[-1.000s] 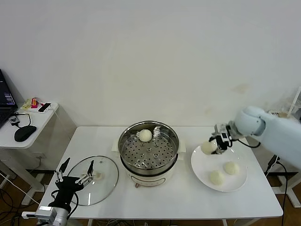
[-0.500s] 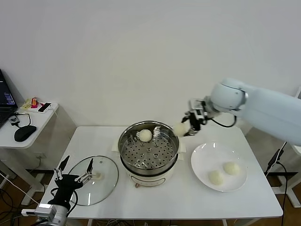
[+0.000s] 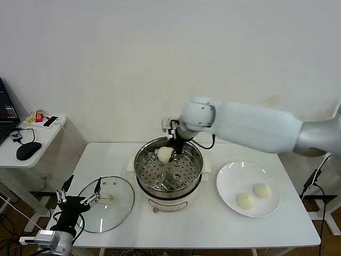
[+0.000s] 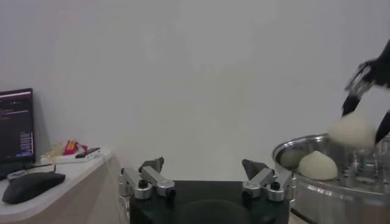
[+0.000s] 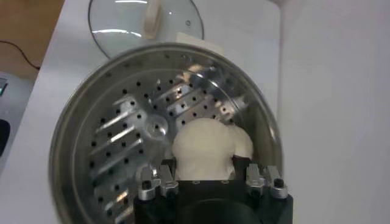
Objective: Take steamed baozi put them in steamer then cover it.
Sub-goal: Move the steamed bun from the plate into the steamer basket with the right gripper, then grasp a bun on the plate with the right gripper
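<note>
Baozi (image 5: 204,143) between right gripper (image 5: 210,176) jaws — over steamer (image 5: 116,152).

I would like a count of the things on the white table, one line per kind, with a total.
Buns: 4, two on the plate, one in the steamer, one in the right gripper over it
Steamer: 1
Lid: 1
Plate: 1
Total: 7
</note>
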Tool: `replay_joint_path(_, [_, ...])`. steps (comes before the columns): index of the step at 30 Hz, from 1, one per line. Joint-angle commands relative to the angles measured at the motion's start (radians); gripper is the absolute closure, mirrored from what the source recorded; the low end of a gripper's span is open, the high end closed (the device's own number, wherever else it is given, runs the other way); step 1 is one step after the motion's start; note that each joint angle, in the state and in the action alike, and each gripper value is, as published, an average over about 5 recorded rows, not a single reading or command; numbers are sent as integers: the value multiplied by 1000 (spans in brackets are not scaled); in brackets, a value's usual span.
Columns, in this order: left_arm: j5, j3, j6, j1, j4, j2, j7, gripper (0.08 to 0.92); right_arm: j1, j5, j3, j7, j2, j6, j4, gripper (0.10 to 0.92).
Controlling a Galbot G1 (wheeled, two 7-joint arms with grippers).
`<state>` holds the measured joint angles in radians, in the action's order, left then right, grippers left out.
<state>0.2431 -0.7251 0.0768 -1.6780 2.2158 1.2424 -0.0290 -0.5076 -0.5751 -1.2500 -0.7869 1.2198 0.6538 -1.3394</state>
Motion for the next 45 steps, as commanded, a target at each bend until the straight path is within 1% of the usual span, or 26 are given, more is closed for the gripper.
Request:
replay_joint_path(1, [0,1,0,3,-1,1,0,177,83,-34,-8,29,128,43,104,431])
replay_joint_path(17, [4,0,-1,11,-1,-3,0,177,104,-15,0,54,164,46,154,423])
replay_joint_path(22, [4,-1,0,9,4,-1,0,177,96,-13,3,53,158,48,148,423])
replay_joint_path(24, [3,-1,0,7,6,0,0,177,84,-14,6,43,149,49,136,407])
replay_joint_path(27, [3,-1,0,6,9,1,0,177,50,-8,7,2,121,40,105,341])
replay_joint_path(30, [3,-1,0,4,12,0,0,177,-7,17,0,-66,77,11,59,259])
replay_joint_path(33, [4,-1,1,4,17,-2,1,177,-68,61,-15,-139,14,-42,4,212])
replay_joint_path(39, [7,6,6,7,26,-1,1,177,-193,153,-66,-248,-185,-150,-143,203])
replay_joint_path(45, [7,12,7,6,24,-5,1,177,-278,222,-117,-273,-420,-194,-322,203])
